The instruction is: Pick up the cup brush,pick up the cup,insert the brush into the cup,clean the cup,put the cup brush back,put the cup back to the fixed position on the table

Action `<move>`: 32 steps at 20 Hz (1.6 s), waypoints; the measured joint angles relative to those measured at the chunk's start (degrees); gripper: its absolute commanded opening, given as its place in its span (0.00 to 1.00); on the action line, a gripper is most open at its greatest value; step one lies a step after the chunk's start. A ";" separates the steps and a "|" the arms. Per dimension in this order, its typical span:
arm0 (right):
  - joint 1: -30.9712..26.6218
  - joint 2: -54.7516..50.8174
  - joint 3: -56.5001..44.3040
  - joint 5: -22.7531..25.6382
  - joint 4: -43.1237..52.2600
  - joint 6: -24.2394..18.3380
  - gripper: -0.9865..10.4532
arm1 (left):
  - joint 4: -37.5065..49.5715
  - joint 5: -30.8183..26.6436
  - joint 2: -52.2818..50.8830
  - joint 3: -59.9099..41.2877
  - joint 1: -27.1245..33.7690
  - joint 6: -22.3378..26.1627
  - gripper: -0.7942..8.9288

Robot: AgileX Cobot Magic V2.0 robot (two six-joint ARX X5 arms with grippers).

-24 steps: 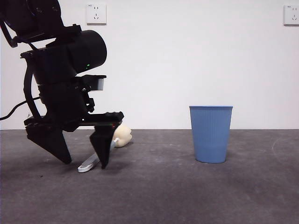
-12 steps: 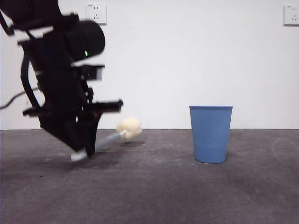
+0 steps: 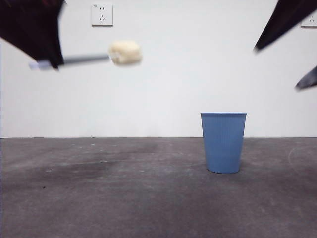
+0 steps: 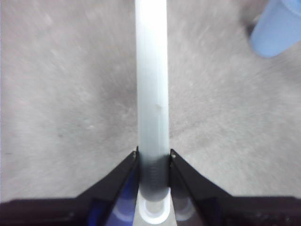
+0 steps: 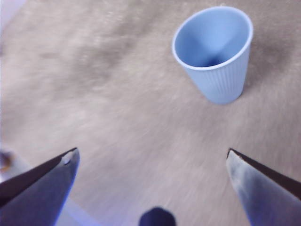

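The cup brush [image 3: 89,59] hangs level high at the left, its cream sponge head [image 3: 125,52] pointing toward the middle. My left gripper [image 3: 54,63] is shut on its grey handle [image 4: 152,94], seen close between the jaws [image 4: 154,153] in the left wrist view. The blue ribbed cup [image 3: 223,142] stands upright on the table [image 3: 124,198], right of centre, untouched. My right gripper [image 3: 278,68] hangs open at the upper right, above and to the right of the cup. The right wrist view looks down into the empty cup [image 5: 214,56] past the wide-open gripper [image 5: 153,157].
A white wall with two sockets [image 3: 101,14] closes the back of the table. The cup [image 4: 277,28] also shows at a corner of the left wrist view. Both upper-corner arms are blurred.
My left gripper closed on the brush handle and lifted it off the table to high on the left. The right gripper has come into view at the upper right. The cup stayed put.
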 measured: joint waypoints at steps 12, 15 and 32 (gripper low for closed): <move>11.78 17.94 -11.06 23.15 38.51 3.17 0.58 | -11.32 0.00 -12.90 0.00 0.00 1.05 0.07; 11.54 23.71 -11.06 23.15 45.00 2.12 0.58 | -11.52 0.00 -12.90 0.00 0.00 1.05 0.07; 8.09 44.28 -11.17 21.44 76.17 -1.55 0.52 | -13.14 0.00 -12.90 0.00 -0.02 -0.98 0.07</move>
